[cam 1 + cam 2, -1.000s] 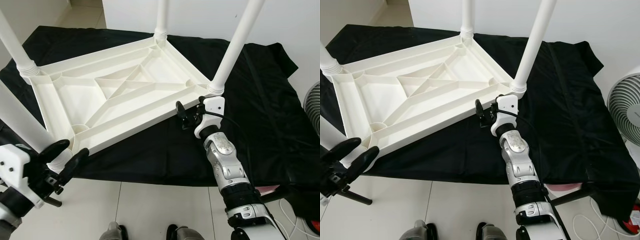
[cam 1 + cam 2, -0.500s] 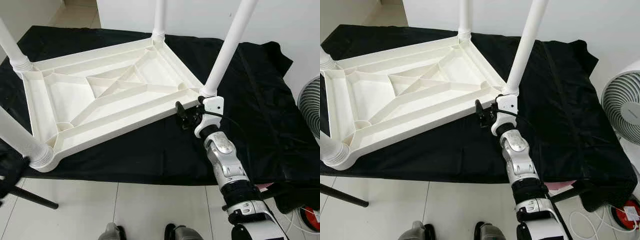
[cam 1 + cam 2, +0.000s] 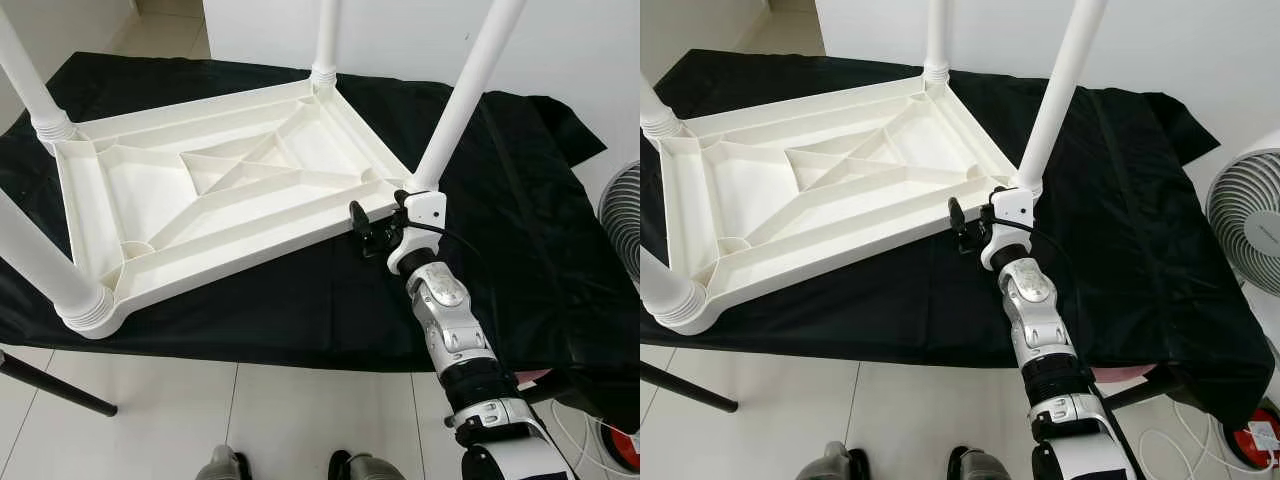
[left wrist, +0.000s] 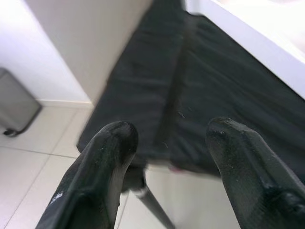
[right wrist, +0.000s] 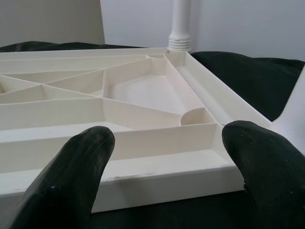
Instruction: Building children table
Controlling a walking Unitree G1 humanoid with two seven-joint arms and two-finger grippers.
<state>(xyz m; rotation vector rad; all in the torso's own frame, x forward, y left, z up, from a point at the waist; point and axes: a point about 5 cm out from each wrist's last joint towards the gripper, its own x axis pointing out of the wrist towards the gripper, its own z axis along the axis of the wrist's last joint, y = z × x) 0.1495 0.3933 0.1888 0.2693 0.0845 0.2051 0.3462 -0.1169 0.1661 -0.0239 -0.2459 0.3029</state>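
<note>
Landmark: the upturned white ribbed plastic children's tabletop (image 3: 215,195), lying underside-up on the black cloth-covered work surface (image 3: 520,220).

- Nearest: left gripper (image 4: 169,157) hangs off the tabletop's near left corner, over pale floor tile (image 4: 28,167), fingers apart, nothing between them. Moving.
- Near left corner: white round plastic leg (image 3: 45,262) seated in its socket collar.
- Right gripper (image 3: 368,228) sits just beside the tabletop's near long edge, close to the near right corner. Right wrist view: black fingers (image 5: 71,176) spread wide, the edge rail ahead between them, not touching. Nothing held.
- Near right corner: second leg (image 3: 465,95) upright in its socket, just beyond the right wrist housing.
- Far corners: third leg (image 3: 30,90) far left, fourth leg (image 3: 325,45) far right, both standing.

Judgement: all four legs look fitted, so leg assembly is likely done. Step in hand reads as setting up a grasp on the near edge. Next move probably needs the right fingers closed on the rail and the left brought in to the near left corner, then a two-arm flip. Risk: a one-sided lift twists the top.
</note>
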